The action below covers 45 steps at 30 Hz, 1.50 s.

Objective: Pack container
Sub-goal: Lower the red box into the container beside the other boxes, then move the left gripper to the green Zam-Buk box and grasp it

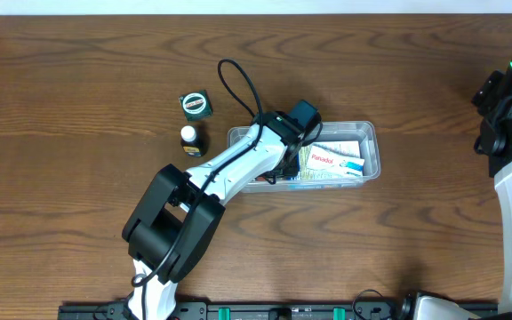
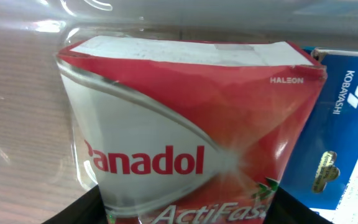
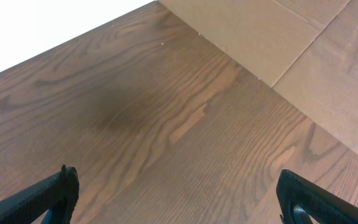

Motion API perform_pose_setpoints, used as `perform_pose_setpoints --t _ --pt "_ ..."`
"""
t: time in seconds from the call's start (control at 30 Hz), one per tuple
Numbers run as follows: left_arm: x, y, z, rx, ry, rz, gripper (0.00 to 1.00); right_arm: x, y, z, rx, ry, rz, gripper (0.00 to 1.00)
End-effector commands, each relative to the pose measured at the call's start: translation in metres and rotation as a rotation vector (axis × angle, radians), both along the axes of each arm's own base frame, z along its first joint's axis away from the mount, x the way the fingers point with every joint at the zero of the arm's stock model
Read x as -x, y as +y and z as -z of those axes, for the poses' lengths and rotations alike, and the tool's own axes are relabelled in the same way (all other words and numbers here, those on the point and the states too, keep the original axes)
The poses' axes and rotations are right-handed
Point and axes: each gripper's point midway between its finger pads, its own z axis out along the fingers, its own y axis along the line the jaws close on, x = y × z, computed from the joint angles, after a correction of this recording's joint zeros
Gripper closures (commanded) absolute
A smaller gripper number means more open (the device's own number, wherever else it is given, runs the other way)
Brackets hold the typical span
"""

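Clamping the red box (image 2: 185, 143) tight, the left fingers (image 2: 73, 214) sit inside the left end of the clear container (image 1: 373, 149) — a long tub lying sideways across the surface (image 1: 78, 107) — while the right fingers (image 3: 55, 190) hang wide apart, far off to the right.

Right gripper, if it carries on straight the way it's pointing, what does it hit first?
Most likely the bare wooden table. Some brown cardboard also shows ahead of the open right gripper, though depth is hard to judge from the wrist view.
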Motion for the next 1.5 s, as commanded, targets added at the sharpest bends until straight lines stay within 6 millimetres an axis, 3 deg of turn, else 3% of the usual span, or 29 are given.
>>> perform_pose_setpoints --t 0.0,0.5,0.63,0.83,1.0,1.1,1.27,1.47 --pt "0.001 0.002 0.003 -0.006 0.006 -0.012 0.28 0.002 -0.004 0.001 0.001 -0.002 0.024 0.01" --pt "-0.001 0.001 -0.004 -0.009 0.007 0.023 0.24 0.002 -0.004 0.001 0.001 -0.002 0.024 0.01" --pt "-0.006 -0.002 -0.026 0.003 -0.017 0.078 0.24 0.002 -0.004 0.001 0.001 -0.002 0.024 0.01" --pt "-0.014 -0.003 -0.077 0.043 -0.098 0.111 0.14 0.002 -0.004 0.001 0.001 -0.002 0.024 0.01" --pt "-0.015 -0.002 -0.116 0.084 -0.182 0.156 0.13 0.002 -0.004 0.001 0.001 -0.002 0.024 0.01" --pt "-0.024 0.015 -0.147 0.078 -0.266 0.144 0.11 0.002 -0.004 0.001 0.001 -0.002 0.024 0.01" --pt "-0.060 0.068 -0.207 0.093 -0.418 0.058 0.11 0.002 -0.004 0.001 0.001 -0.002 0.024 0.01" --pt "-0.102 0.131 -0.246 0.150 -0.458 -0.018 0.11 0.002 -0.004 0.001 0.001 -0.002 0.024 0.01"
